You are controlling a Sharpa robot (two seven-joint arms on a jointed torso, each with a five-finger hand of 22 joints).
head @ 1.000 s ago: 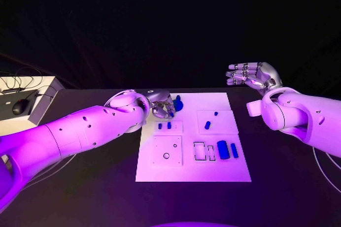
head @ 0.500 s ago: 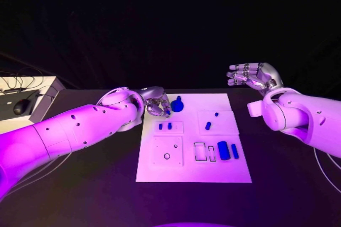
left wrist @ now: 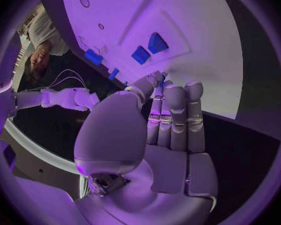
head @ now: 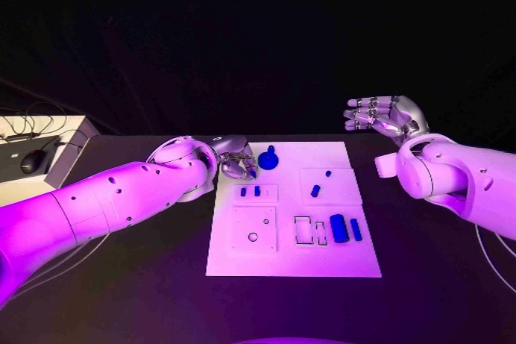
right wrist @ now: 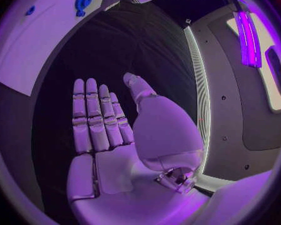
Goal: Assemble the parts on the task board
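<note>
While the silver left hand point(head: 238, 161) hangs over the far left edge of the white rectangular task board point(head: 292, 254), its fingers are curled in towards the thumb, most likely holding something small. Silver right hand point(head: 384, 116): raised off the table beyond the board's far right corner, fingers straight and together, empty. Round blue plastic part with a stub point(head: 268, 160) stands by the far edge, just beside the left fingertips. Judged light, rigid, smooth, likely to slip; best pinched across its rim.

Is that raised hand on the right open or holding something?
Open: the right silver hand holds nothing, its fingers stretched out straight above the black table.
</note>
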